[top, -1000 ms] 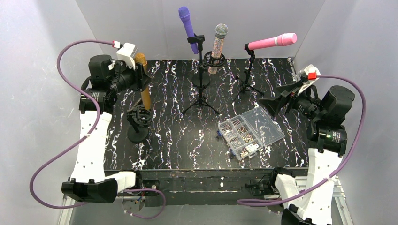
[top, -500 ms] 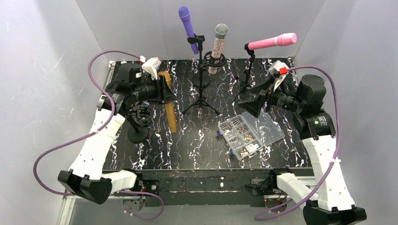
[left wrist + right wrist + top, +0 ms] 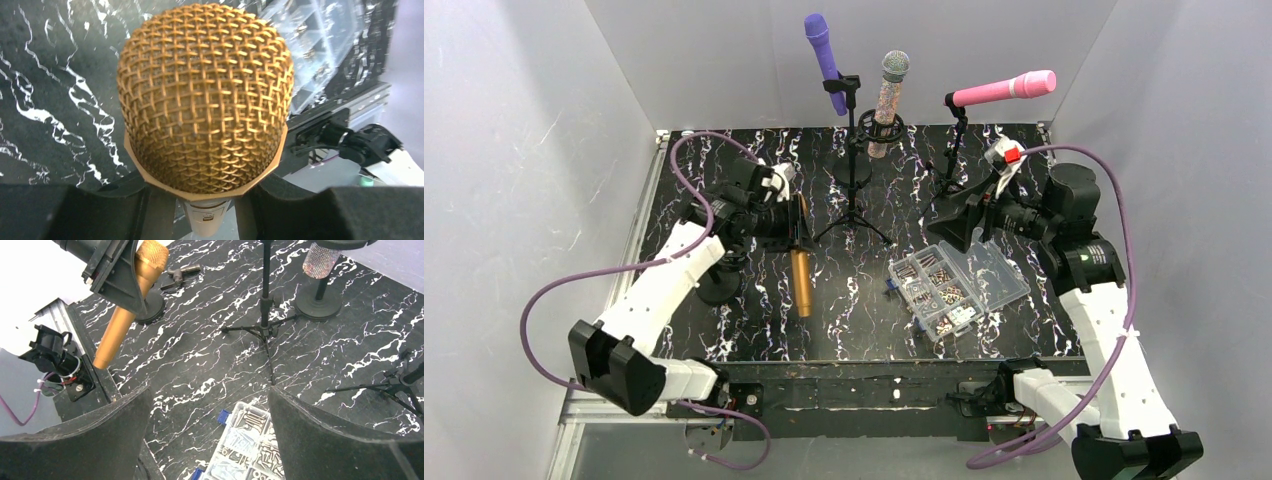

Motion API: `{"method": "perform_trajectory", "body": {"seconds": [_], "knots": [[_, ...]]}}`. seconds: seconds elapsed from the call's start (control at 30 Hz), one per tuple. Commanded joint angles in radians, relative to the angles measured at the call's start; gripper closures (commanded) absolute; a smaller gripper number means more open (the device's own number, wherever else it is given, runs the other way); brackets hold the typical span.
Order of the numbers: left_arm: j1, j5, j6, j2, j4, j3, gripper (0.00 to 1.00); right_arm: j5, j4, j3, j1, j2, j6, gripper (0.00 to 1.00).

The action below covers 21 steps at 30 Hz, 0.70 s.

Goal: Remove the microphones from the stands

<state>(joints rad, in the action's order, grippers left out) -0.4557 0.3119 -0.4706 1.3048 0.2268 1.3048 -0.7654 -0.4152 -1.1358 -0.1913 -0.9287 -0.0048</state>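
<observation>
A gold microphone (image 3: 801,280) hangs tail-down and tilted over the black marbled table, to the right of the stand (image 3: 715,290), a black round-based one, and apart from it. My left gripper (image 3: 792,228) is shut on it just below the mesh head. In the left wrist view that head (image 3: 205,100) fills the frame, and the gripper (image 3: 205,215) pinches the neck beneath it. The right wrist view shows the microphone (image 3: 125,315) at the upper left. My right gripper (image 3: 949,225) stands open above the table's middle right, nothing between its fingers (image 3: 80,445).
At the back stand a purple microphone (image 3: 822,45), a glittery silver one (image 3: 889,95) and a pink one (image 3: 1004,90), each on its own stand. A tripod stand (image 3: 265,325) spreads its legs mid-table. A clear parts box (image 3: 959,283) lies under the right gripper.
The left arm has carried the gold microphone rightwards and nearer, away from its stand. The right arm has swung left towards the table's middle, its jaws still wide.
</observation>
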Motion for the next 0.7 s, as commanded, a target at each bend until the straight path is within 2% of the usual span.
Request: {"method": "perform_trajectory", "body": {"seconds": [0.0,0.23,0.43,0.6,0.67], "knots": [[-0.027,-0.073,-0.015,0.024,0.078,-0.051,1.00,0.050,0.018,0.033,-0.005,0.023,-0.050,0.07],[-0.039,-0.099,-0.014,0.153,0.103,-0.065,1.00,0.103,0.003,0.069,0.003,0.053,-0.088,0.06],[-0.053,-0.176,0.003,0.286,0.137,-0.055,1.00,0.119,-0.008,0.110,0.019,0.097,-0.095,0.05],[-0.078,-0.247,-0.029,0.415,0.152,-0.054,1.00,0.125,-0.022,0.140,0.030,0.131,-0.096,0.05],[-0.079,-0.261,-0.070,0.440,0.155,-0.101,1.00,0.130,-0.021,0.148,0.032,0.131,-0.099,0.05]]}}
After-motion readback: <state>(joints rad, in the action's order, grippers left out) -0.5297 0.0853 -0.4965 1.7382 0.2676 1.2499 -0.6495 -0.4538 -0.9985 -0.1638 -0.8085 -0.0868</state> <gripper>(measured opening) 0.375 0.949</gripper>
